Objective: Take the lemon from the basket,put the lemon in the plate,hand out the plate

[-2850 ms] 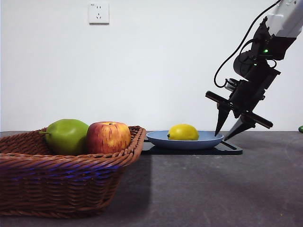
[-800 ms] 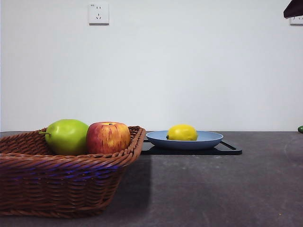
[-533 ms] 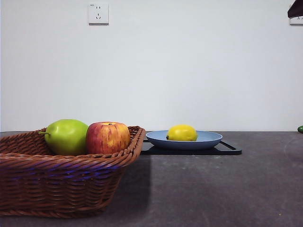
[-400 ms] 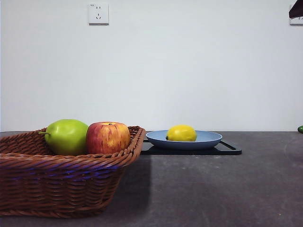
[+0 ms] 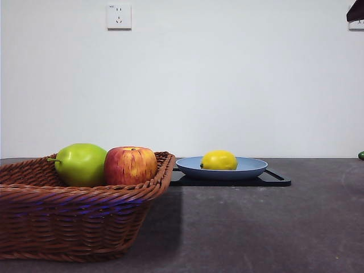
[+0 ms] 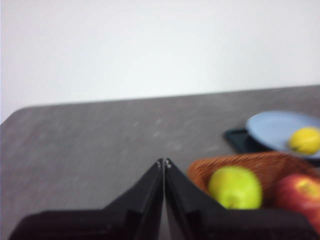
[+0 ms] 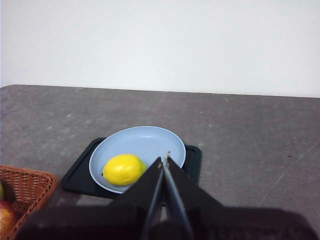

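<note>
The yellow lemon [image 5: 219, 160] lies in the blue plate [image 5: 253, 166], which rests on a flat black tray [image 5: 276, 180] right of the wicker basket [image 5: 74, 219]. The right wrist view shows the lemon [image 7: 123, 169] in the plate [image 7: 150, 142], below and ahead of my right gripper [image 7: 164, 159], which is shut and empty, raised well clear. In the front view only a black tip [image 5: 355, 11] shows at the top right corner. My left gripper [image 6: 163, 162] is shut and empty, held high beside the basket [image 6: 250, 162]. The left wrist view also shows the lemon [image 6: 305, 140] and plate [image 6: 272, 129].
A green pear-like fruit [image 5: 81, 164] and a red-yellow apple [image 5: 130, 165] sit in the basket. A small green object [image 5: 360, 154] lies at the right edge of the table. A wall socket [image 5: 118, 16] is on the back wall.
The right arm, which stood with open jaws at the plate's right rim 2.7 s ago, has lifted away to the top right corner. Lemon, plate and basket have stayed put.
</note>
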You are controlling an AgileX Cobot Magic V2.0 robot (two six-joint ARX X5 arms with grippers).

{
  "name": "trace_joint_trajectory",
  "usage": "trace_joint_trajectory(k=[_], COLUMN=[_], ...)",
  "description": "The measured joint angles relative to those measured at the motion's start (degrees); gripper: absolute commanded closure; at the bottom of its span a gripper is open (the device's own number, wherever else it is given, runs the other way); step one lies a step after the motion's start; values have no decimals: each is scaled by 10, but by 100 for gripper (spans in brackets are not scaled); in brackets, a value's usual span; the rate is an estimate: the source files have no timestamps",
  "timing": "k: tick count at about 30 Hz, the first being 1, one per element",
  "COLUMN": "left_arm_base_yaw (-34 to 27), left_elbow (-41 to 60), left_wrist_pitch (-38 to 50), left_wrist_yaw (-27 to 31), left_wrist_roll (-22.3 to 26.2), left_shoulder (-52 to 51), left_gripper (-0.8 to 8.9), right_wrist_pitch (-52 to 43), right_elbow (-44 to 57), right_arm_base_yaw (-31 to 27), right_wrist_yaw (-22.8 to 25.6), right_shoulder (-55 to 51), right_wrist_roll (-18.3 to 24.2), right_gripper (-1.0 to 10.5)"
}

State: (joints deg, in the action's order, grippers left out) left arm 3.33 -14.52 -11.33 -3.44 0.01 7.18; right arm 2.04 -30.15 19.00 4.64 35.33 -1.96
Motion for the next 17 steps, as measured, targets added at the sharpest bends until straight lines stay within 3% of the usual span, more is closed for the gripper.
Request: trace_joint_trajectory(k=[6, 12, 17], left_arm_base_yaw=[-7, -11, -17], left_elbow=[98, 135, 135], left_wrist_pitch=[68, 63, 6], left_wrist_yaw=[3, 3, 3], left_wrist_roll=[-8, -11, -11], left_shoulder=[-13, -13, -43], left_gripper=[805, 805, 805], right_wrist_pitch=[0, 0, 0], right_elbow=[0, 0, 0], right_arm_base_yaw=[0, 0, 0], right_wrist_yaw=[0, 0, 0], right_shoulder=[0, 0, 0], right_wrist_roll=[0, 0, 0], right_gripper=[943, 943, 943])
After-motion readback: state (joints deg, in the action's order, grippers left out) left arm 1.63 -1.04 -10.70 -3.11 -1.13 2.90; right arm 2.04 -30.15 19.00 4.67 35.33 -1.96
